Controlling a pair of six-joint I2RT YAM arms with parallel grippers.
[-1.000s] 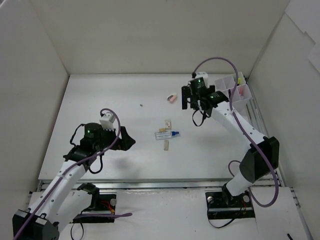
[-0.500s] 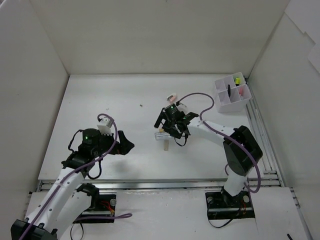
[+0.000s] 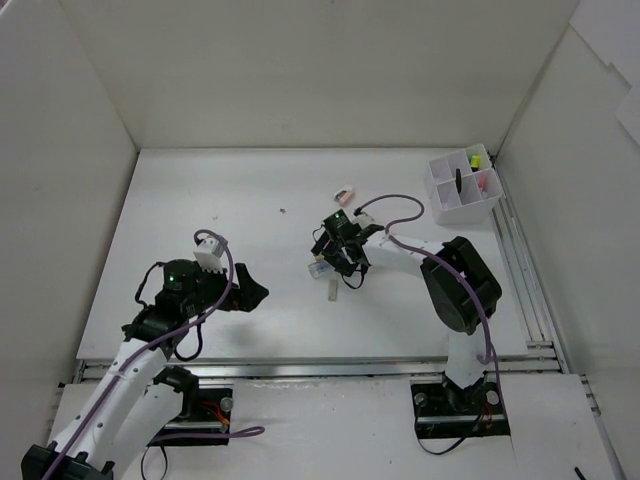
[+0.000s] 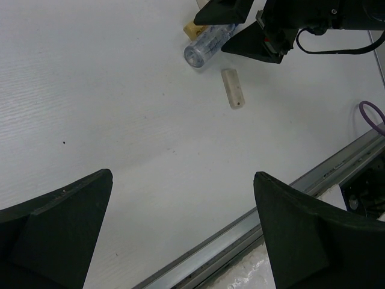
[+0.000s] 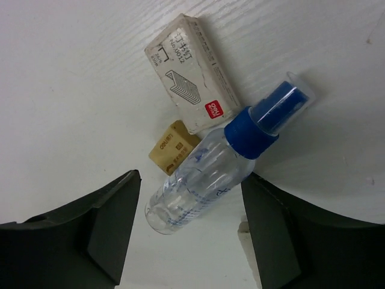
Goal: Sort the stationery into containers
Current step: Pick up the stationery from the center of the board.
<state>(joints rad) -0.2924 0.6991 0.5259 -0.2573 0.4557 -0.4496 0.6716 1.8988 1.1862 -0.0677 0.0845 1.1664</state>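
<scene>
A clear blue-capped tube [image 5: 207, 177] lies on the white table beside a grey staple box [image 5: 192, 75] and a beige eraser [image 5: 173, 148]. My right gripper [image 5: 191, 201] is open and low over the tube, one finger on each side of its body, not touching it. In the top view the right gripper [image 3: 335, 257] is mid-table. A pale eraser [image 3: 332, 290] lies just in front; it also shows in the left wrist view [image 4: 233, 96]. A pink stapler [image 3: 343, 192] lies farther back. My left gripper [image 3: 250, 293] is open and empty, to the tube's left.
The white organiser box [image 3: 462, 208] stands at the back right and holds a yellow-capped marker [image 3: 476, 158], a black item and a pink item. A metal rail [image 4: 289, 192] runs along the table's near edge. White walls enclose the table.
My right arm has swung from the organiser box to mid-table and come down over the clear tube. My left arm has barely moved.
</scene>
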